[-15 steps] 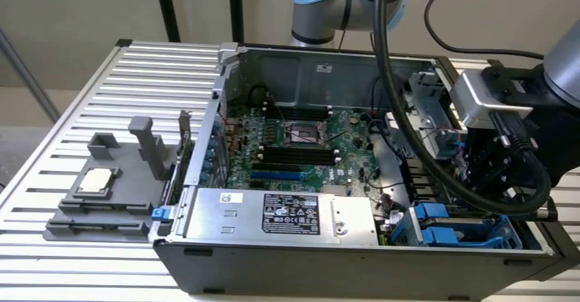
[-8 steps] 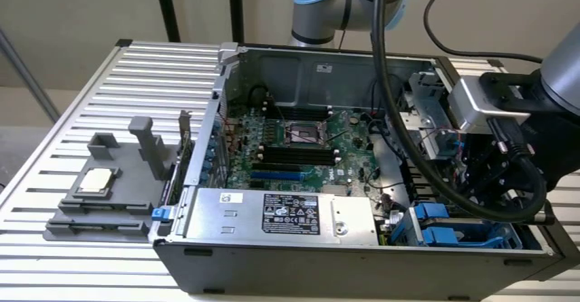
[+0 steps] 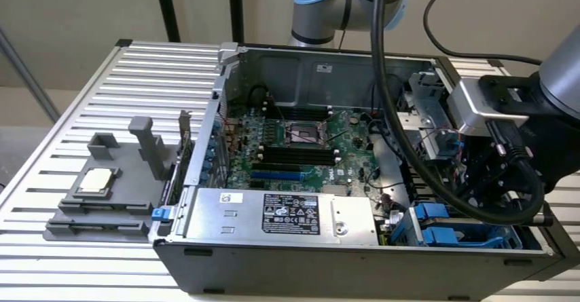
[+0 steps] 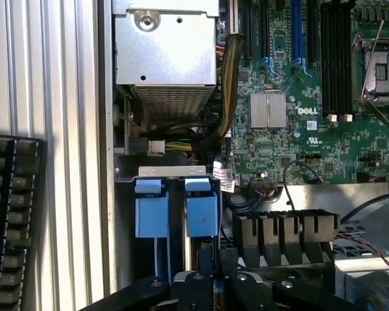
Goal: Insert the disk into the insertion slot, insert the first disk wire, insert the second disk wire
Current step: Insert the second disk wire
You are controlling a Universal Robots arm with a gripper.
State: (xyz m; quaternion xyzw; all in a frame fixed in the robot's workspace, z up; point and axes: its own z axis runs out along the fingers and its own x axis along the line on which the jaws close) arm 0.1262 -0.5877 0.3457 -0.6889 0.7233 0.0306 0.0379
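Worktop (image 3: 54, 261): ribbed grey metal carrying an open computer case (image 3: 363, 265).
Gripper (image 4: 212, 272): black fingers pressed together, held just beside the blue clips.
Insertion slot (image 3: 453, 233): corner of the case beside the silver power supply (image 3: 281, 214), blue clips showing.

Slot: you see the insertion slot (image 3: 458, 231) at about 4 o'clock in the exterior view, in the open case's near corner.
Look: a blue-grey cage with two bright blue clips (image 4: 175, 207) side by side.
Disk: you can't make out a silver drive in the cage.
Wires: you can't tell whether any are plugged in.
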